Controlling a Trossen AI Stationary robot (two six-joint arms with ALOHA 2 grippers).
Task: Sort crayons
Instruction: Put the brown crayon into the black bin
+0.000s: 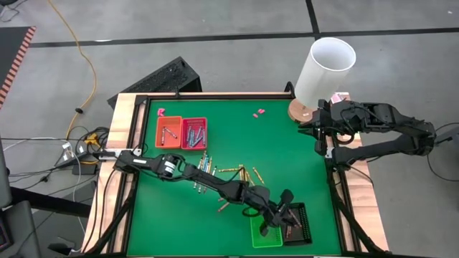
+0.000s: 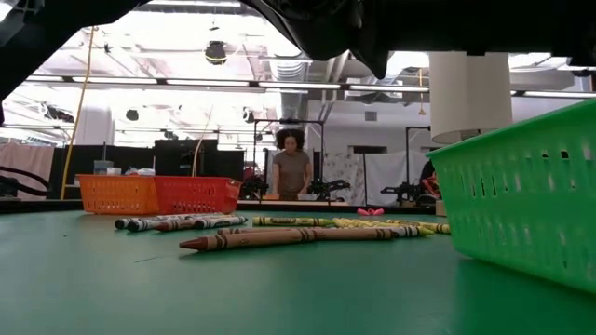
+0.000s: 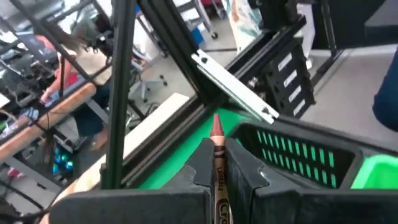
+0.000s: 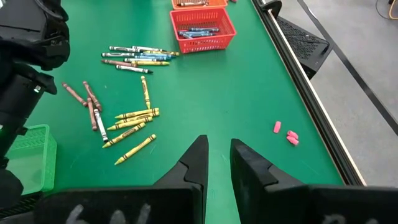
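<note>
My left gripper (image 1: pixel 283 215) reaches across the table to its near right and is shut on a brown-red crayon (image 3: pixel 217 162). It hovers by a green basket (image 1: pixel 264 233) and a black basket (image 1: pixel 298 222). Loose crayons (image 1: pixel 229 173) in yellow, blue, grey and brown-red lie flat on the green mat mid-table, and they also show in the right wrist view (image 4: pixel 127 121). More crayons lie in an orange tray (image 1: pixel 169 132) and a red tray (image 1: pixel 194 133) at the far left. My right gripper (image 4: pixel 217 155) waits high at the far right corner, open, with nothing between its fingers. My left gripper pinches the crayon's paper-wrapped shaft (image 3: pixel 219 177) between its two fingers. The crayon lies along the fingers, and its pointed tip (image 3: pixel 216 127) sticks out past their ends. The fingers come in about level from the table's left. The crayon is lifted clear, over the black basket.
A tall white cylinder (image 1: pixel 326 68) stands on a wooden disc at the far right corner. Pink scraps (image 1: pixel 259 112) lie near the far edge. A black frame rail (image 3: pixel 205 81) borders the mat. A person (image 2: pixel 291 167) stands in the room beyond the table.
</note>
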